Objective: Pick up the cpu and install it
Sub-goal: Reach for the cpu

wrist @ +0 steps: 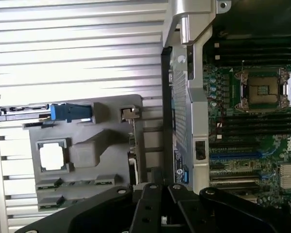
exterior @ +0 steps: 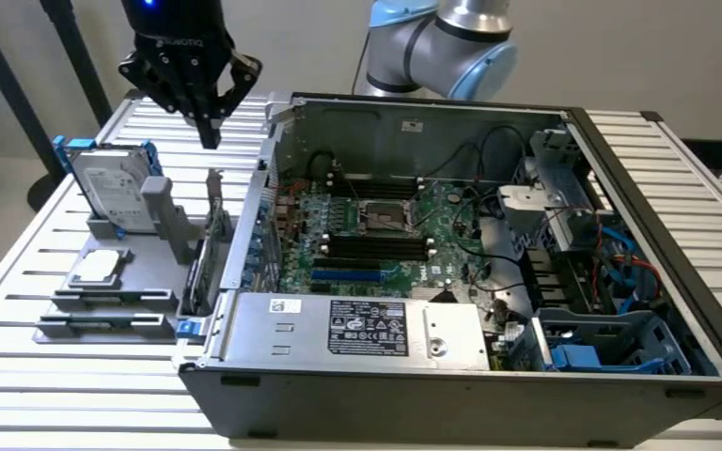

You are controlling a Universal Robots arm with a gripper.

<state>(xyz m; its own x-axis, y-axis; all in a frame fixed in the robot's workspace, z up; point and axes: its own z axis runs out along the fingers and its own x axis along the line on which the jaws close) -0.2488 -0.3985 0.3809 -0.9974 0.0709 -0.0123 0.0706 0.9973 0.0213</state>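
The cpu (exterior: 98,266), a small flat square chip with a shiny top, lies in a recess of the grey parts holder (exterior: 104,305) on the exterior view's left. In the wrist view the cpu (wrist: 52,157) shows as a bright square on that holder (wrist: 97,126). My gripper (exterior: 210,132) hangs high above the table, behind the holder and beside the open computer case's wall, its black fingers (wrist: 153,199) shut with nothing between them. The empty processor socket (exterior: 390,218) sits on the green motherboard inside the case; the wrist view shows the socket (wrist: 262,90) too.
A silver hard drive (exterior: 110,188) with a blue bracket stands upright at the holder's back. The open computer case (exterior: 662,282) holds a power supply with a black label (exterior: 368,327), cables and drive cages. All rests on a slatted metal table (exterior: 35,376).
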